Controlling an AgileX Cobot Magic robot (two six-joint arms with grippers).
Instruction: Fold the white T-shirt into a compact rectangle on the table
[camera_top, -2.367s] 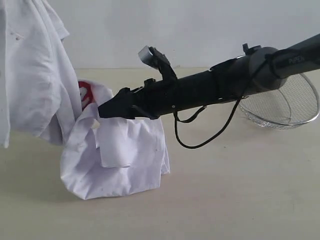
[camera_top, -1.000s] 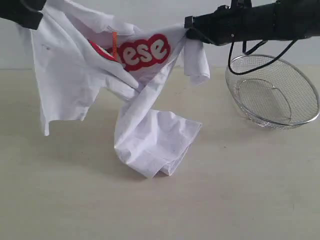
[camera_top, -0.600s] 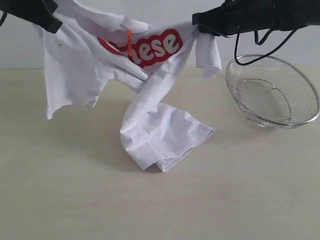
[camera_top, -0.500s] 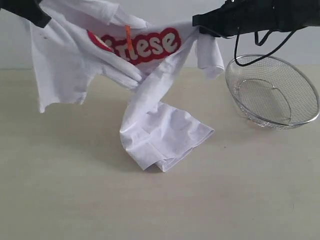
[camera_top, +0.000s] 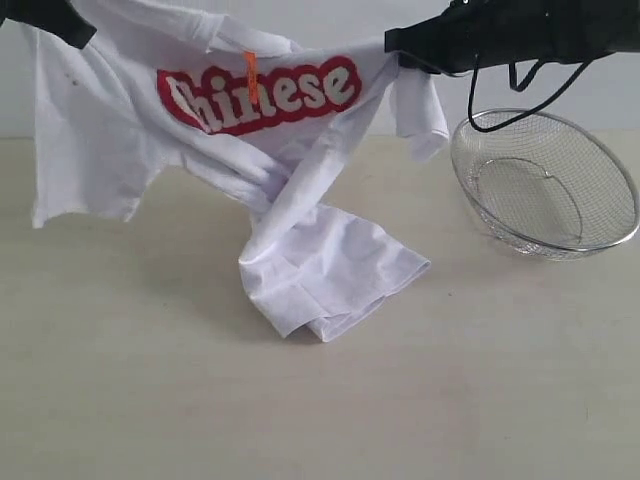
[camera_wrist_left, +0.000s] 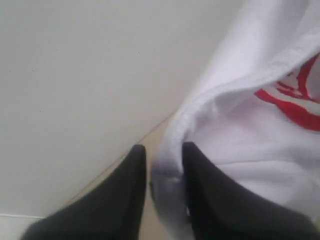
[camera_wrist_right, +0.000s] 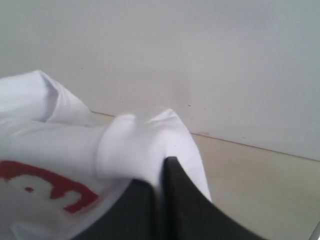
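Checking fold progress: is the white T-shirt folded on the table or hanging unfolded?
Unfolded: the white T-shirt stretches in the air between left gripper and right gripper, lower part crumpled on the table.

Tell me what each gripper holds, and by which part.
The white T-shirt, by its top corners: right gripper shut on one sleeve-side fold; left gripper has the other edge between its fingers, grip uncertain.

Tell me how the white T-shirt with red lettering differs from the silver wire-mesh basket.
The white T-shirt with red lettering hangs mostly in the air, with only its lower end bunched on the pale beige table. The silver wire-mesh basket sits wholly on the table. The shirt is soft, creased and opaque, while the basket is a rigid round bowl you can see through. The shirt spans left and centre, and the basket stands at right. Both touch the table.
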